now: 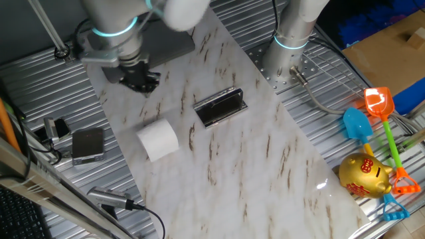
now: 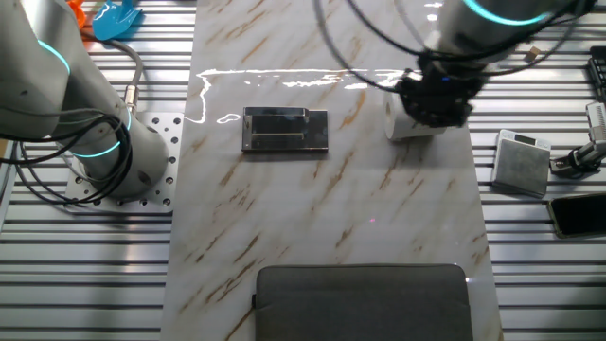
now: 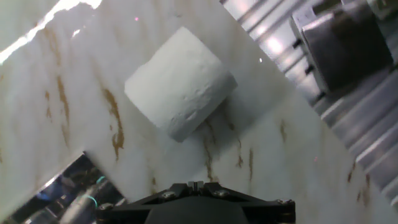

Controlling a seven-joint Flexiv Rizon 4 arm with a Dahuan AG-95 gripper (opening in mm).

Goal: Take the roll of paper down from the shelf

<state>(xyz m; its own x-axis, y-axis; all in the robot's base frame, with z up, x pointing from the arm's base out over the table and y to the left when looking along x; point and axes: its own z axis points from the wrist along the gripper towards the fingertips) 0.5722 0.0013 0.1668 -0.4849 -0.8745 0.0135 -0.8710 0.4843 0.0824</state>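
White toilet-paper roll (image 1: pixel 158 139) lies on its side on the marble-pattern tabletop (image 1: pixel 265 166), off the small dark glossy metal-edged shelf (image 1: pixel 220 107), which stands just beside it. Black two-finger hand (image 1: pixel 141 80) hovers above, holding nothing; can't tell finger spacing.

1. The roll (image 1: pixel 158 139) lies on its side on the table (image 1: pixel 265 166), off the shelf (image 1: pixel 220 107).
2. The shelf stands near it, apart.
3. The gripper (image 1: pixel 141 81) hangs above the table, near the roll.

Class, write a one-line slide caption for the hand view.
Paper roll lying on its side on the marble table, off the shelf, beyond the gripper.
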